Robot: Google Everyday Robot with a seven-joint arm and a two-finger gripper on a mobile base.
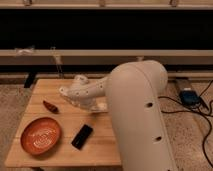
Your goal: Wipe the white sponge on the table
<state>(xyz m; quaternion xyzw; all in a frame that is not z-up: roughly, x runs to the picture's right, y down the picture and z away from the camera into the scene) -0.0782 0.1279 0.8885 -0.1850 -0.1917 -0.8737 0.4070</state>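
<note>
The light-wood table [46, 90] stands at the lower left of the camera view. My big white arm reaches over its right half from the right. The wrist [82, 94] lies low over the middle of the top, and the gripper [96, 105] points down at the table just below it. The white sponge shows partly, just below the gripper tip. A small white part [80, 79] sticks up behind the wrist; I cannot tell what it is.
An orange plate [41, 135] lies at the front left of the table. A black phone-like slab [82, 136] lies to its right. A small red-brown object [50, 106] lies left of the wrist. A blue box [189, 96] and cables lie on the floor at right.
</note>
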